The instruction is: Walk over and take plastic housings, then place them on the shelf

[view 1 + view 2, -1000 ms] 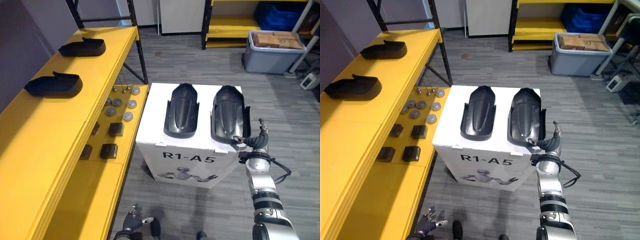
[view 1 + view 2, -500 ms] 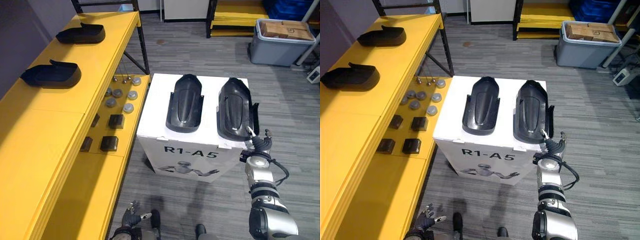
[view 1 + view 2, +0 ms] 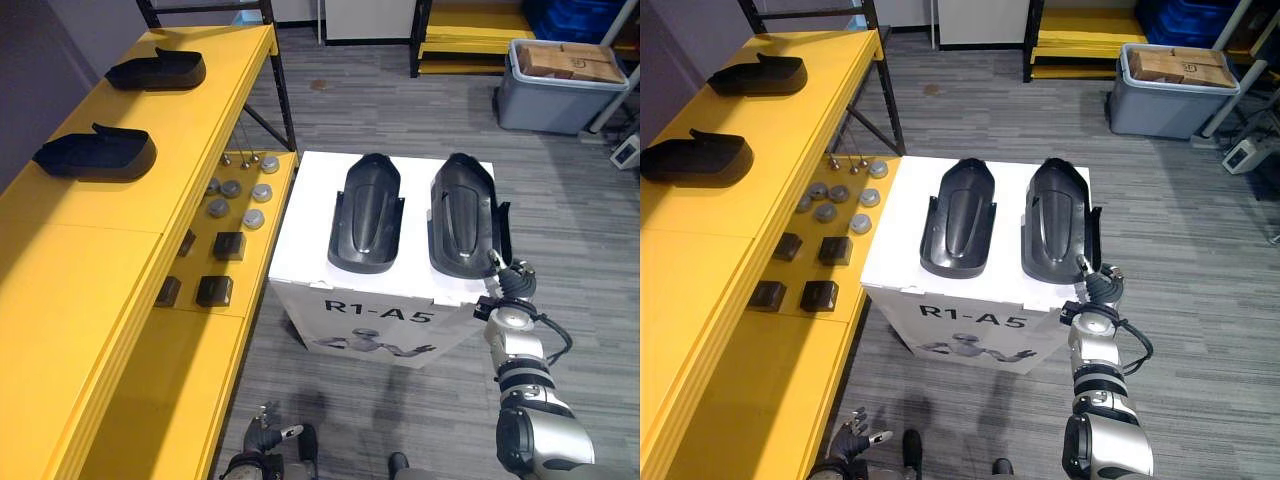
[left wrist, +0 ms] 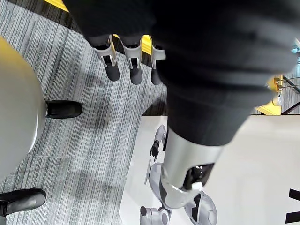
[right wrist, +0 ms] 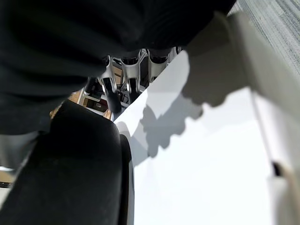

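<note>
Two black plastic housings lie side by side, hollow side up, on a white box [image 3: 310,215]: the left housing [image 3: 367,212] and the right housing [image 3: 464,215]. My right hand [image 3: 512,283] is at the box's near right corner, fingers straight and pointing up beside the right housing's near end. In the right wrist view its fingers [image 5: 112,93] reach over the box top [image 5: 197,164] next to the housing's black wall [image 5: 70,173]. My left hand [image 3: 262,437] hangs low near the floor, fingers [image 4: 112,70] relaxed and holding nothing.
A long yellow shelf [image 3: 90,250] runs along the left and carries two more black housings [image 3: 95,153] [image 3: 157,70]. Its lower level holds round metal discs [image 3: 235,195] and small black blocks [image 3: 215,290]. A grey bin [image 3: 560,85] stands at the far right.
The camera has moved, shifting the whole scene. My right hand has dropped slightly, from touching the right housing's near corner to just beside it. The right housing has moved slightly toward the box's far edge; the left one lies as before.
</note>
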Available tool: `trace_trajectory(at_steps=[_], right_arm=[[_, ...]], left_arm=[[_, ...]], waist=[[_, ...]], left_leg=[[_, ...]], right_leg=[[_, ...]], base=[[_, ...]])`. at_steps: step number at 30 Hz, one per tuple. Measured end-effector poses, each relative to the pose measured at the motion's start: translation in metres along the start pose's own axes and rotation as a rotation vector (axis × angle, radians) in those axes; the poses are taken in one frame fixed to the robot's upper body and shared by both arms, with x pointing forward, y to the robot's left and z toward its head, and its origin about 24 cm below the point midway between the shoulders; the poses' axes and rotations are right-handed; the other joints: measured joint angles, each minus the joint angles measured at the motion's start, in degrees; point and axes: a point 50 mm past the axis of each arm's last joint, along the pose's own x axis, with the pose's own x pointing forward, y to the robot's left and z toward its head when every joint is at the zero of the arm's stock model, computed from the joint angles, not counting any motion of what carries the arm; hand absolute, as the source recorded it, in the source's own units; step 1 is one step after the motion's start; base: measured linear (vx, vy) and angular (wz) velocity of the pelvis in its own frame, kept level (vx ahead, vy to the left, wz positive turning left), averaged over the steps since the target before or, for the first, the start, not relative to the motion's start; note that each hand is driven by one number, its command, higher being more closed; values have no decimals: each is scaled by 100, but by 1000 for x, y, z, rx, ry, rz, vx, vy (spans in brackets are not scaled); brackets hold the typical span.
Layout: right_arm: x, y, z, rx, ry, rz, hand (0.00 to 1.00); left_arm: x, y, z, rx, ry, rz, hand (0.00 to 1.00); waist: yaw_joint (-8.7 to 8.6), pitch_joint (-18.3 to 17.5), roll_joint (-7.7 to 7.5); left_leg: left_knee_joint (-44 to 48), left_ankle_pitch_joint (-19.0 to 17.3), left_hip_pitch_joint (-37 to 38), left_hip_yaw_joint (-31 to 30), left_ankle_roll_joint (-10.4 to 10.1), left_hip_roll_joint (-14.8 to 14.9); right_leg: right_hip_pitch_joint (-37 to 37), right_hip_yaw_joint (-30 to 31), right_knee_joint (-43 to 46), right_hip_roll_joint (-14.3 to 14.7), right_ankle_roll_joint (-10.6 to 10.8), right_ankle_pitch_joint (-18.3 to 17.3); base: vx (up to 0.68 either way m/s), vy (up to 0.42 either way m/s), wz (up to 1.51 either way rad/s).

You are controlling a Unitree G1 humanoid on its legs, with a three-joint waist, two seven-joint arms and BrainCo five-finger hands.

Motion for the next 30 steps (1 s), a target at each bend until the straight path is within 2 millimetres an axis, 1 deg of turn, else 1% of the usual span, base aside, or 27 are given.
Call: trace_trajectory(at_steps=[3,10,13,15,17,18,20,22,23,25,30], right_arm=[[-1,-3,1,0,-15,-5,100],[-9,-19,5,-9,-102,-28,100],[-13,-25,1,-16,-108,-39,100],[-14,-30,0,-13,-117,-51,100],[-14,-39,0,6,-117,-82,100],[-15,-45,-1,13,-124,-103,100],[-18,-52,-1,13,-135,-123,100],[-20,-56,-3,8,-139,-131,100],[-21,-59,-4,5,-142,-137,0],[-24,-62,-5,0,-151,-143,0],[-31,-69,6,-12,-224,-164,0]], left_arm=[[0,2,0,4,0,3,0],[0,2,1,4,0,-1,0],[0,1,1,4,0,-2,0],[0,2,0,4,3,-2,0],[0,3,0,1,7,3,0],[0,4,0,3,5,6,0],[0,5,1,8,2,9,0],[0,5,0,8,4,8,0],[0,5,0,8,6,4,0],[0,5,0,8,8,3,0],[0,7,1,7,9,7,0]], waist=[[-24,28,-33],[-42,33,-39],[-42,33,-40],[-58,33,-41],[-113,32,-43],[-111,30,-44],[-112,27,-46],[-115,20,-48],[-115,18,-49],[-115,14,-52],[-126,-10,-51]], left_leg=[[0,-1,3,43,0,8],[1,-20,84,93,-16,24],[1,-19,87,78,-16,23],[2,-19,88,56,-15,20],[2,-19,92,0,-15,16],[2,-19,97,-23,-15,16],[3,-19,97,-43,-15,22],[3,-19,97,-42,-16,22],[3,-19,97,-42,-16,22],[4,-19,98,-42,-15,22],[4,-19,98,-42,-16,23]], right_leg=[[29,39,-104,3,-1,-1],[105,98,-160,17,0,-3],[119,84,-162,18,0,-3],[131,70,-162,17,0,-3],[164,49,-162,18,1,-3],[178,20,-162,20,1,-3],[186,-16,-160,27,0,-3],[186,-15,-159,27,0,-3],[186,-14,-159,27,0,-2],[187,-13,-157,27,0,-2],[185,-12,-157,28,0,-2]], base=[[-22,-1,-11],[-1,-2,-5],[6,-4,2],[8,-6,5],[7,-7,12],[3,-8,12],[-1,-13,6],[0,0,0],[0,0,0],[0,0,0],[0,0,0]])
